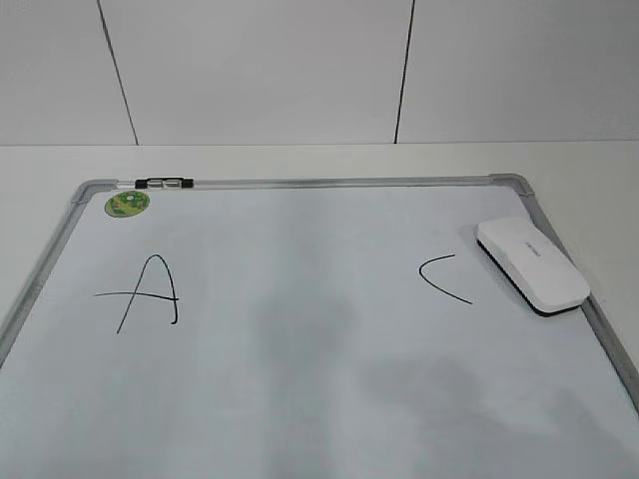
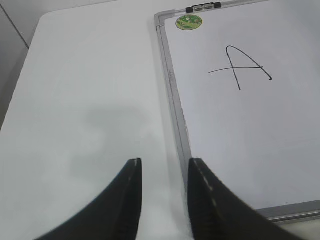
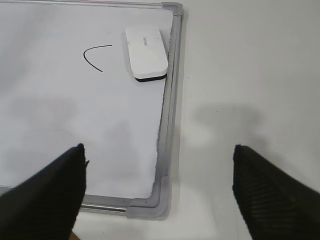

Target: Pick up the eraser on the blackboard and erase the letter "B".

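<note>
The white eraser (image 1: pixel 531 264) lies flat on the blackboard (image 1: pixel 300 399) beside its right frame, near the far right corner; it also shows in the right wrist view (image 3: pixel 145 53). A black "A" (image 1: pixel 148 291) is at the left and an angular "C" (image 1: pixel 446 278) just left of the eraser. No letter "B" shows between them. My right gripper (image 3: pixel 159 152) is open wide and empty, above the board's near right corner. My left gripper (image 2: pixel 163 165) is open and empty over the table beside the board's left frame (image 2: pixel 176 110). Neither gripper shows in the exterior view.
A small black-and-clear marker (image 1: pixel 165 183) lies on the board's far frame, with a round green sticker (image 1: pixel 127 205) below it. White table (image 1: pixel 589 180) surrounds the board. A white panelled wall (image 1: pixel 300 70) stands behind.
</note>
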`<action>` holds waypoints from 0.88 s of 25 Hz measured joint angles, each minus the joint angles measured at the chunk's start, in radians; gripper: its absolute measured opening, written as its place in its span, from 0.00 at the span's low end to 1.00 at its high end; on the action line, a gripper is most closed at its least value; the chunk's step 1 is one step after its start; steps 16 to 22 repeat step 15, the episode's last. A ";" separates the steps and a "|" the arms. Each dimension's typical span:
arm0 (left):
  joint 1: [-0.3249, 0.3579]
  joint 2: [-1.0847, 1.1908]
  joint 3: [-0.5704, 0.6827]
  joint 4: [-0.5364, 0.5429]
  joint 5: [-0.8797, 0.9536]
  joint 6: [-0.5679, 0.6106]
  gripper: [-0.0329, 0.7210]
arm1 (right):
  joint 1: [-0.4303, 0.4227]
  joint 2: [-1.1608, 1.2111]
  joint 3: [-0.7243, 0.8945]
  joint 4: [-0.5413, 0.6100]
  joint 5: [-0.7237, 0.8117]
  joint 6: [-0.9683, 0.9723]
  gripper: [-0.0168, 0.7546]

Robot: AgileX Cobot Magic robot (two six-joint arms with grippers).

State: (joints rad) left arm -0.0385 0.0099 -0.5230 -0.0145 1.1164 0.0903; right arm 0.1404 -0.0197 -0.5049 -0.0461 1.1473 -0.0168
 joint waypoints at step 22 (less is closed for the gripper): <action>0.000 0.000 0.000 -0.004 0.000 0.000 0.36 | 0.000 0.000 0.000 0.000 0.000 0.000 0.97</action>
